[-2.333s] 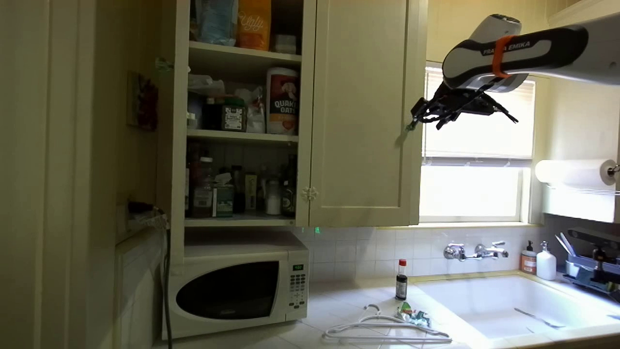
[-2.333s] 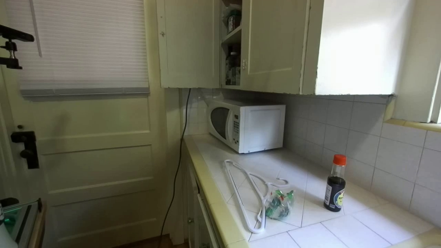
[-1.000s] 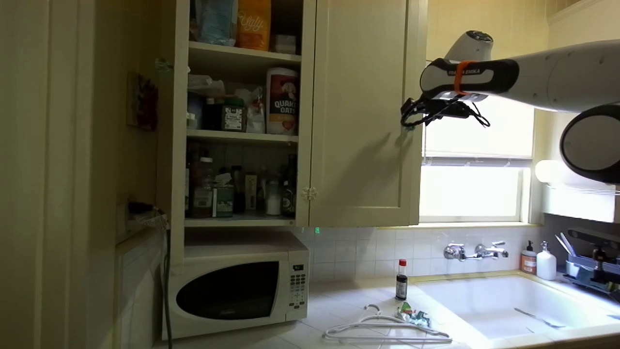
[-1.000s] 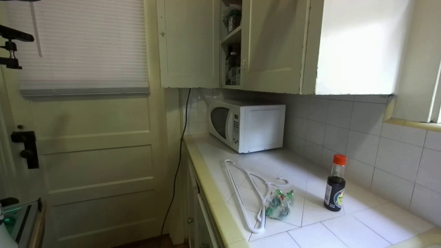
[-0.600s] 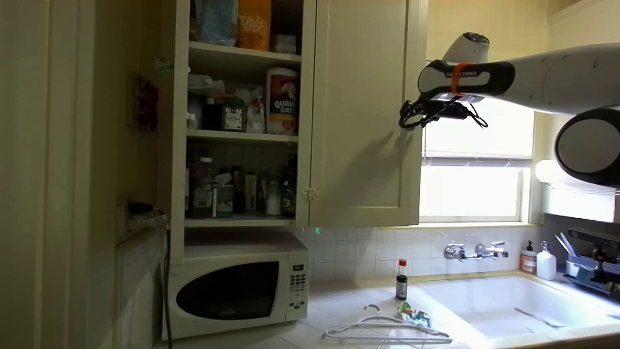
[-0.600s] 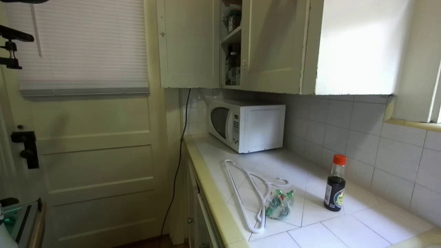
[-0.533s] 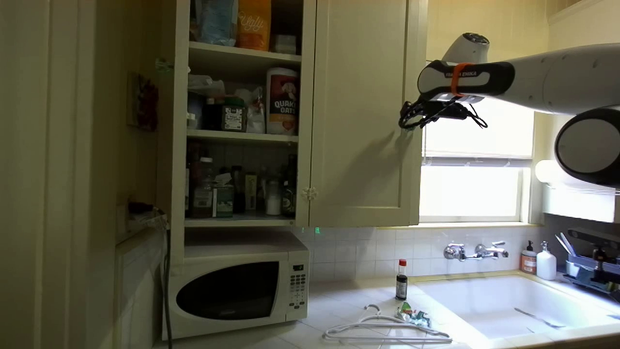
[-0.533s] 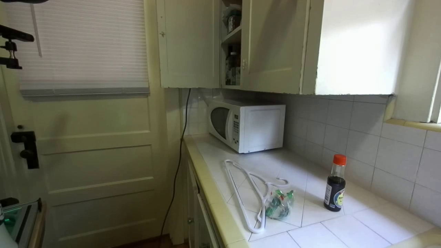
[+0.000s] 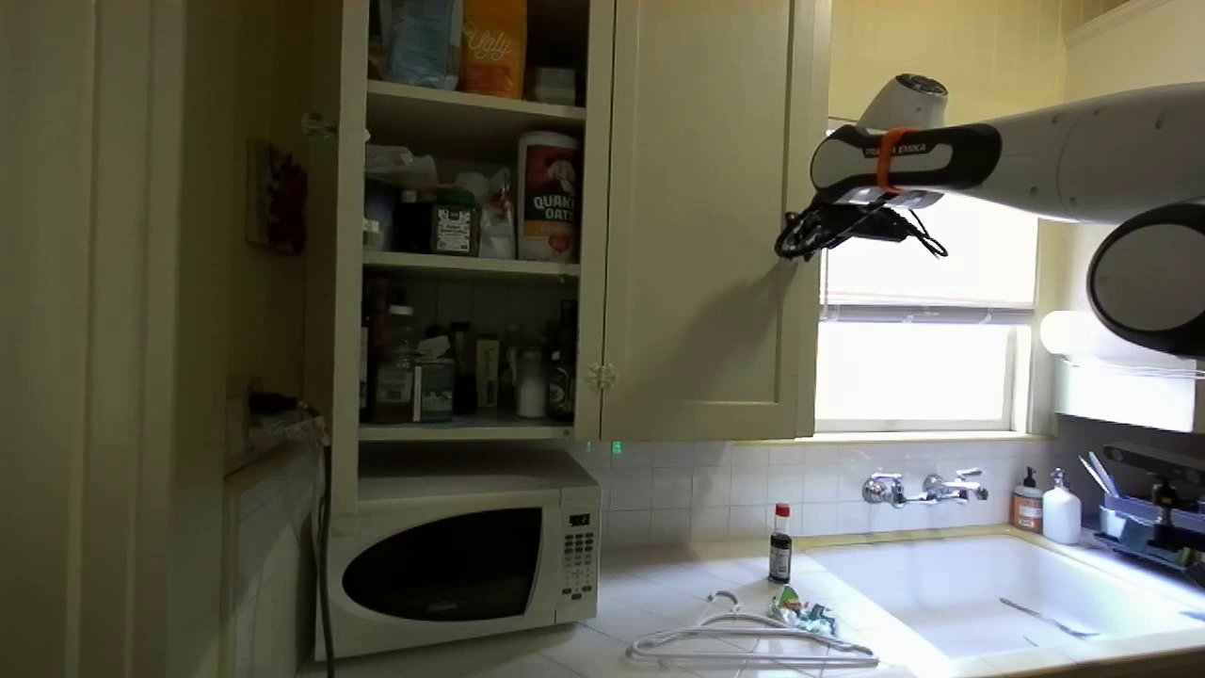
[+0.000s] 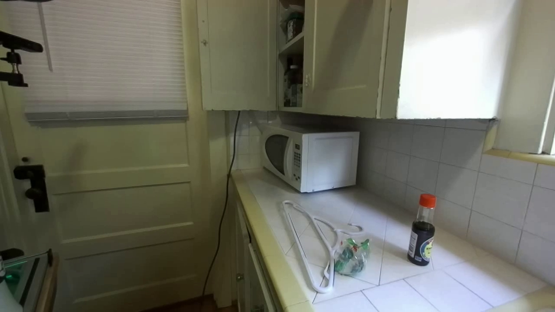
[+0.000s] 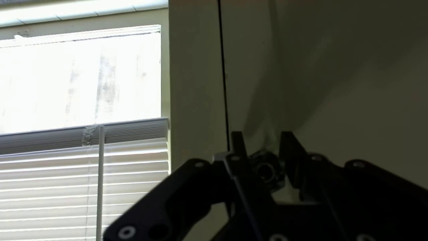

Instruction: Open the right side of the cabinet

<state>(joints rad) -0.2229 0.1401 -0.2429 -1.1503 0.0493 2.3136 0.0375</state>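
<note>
The right side of the cabinet is a cream door with a recessed panel, lying flush with its frame; a thin dark seam separates the two in the wrist view. In an exterior view my gripper is at the door's right edge and covers the knob. Seen from the wrist, the faceted knob fills the space between the fingers of my gripper, which is shut on it from both sides. The cabinet shows shelves of jars, boxes and bottles left of that door.
The cabinet's left door stands swung out. Below are a microwave, a sauce bottle, white hangers and a crumpled plastic bag on the counter. A window with blinds adjoins the cabinet's right side.
Over two seconds my arm has come leftward to the door's right edge. In the last half second the gripper has dipped slightly and drawn in around the knob. The door has not moved.
</note>
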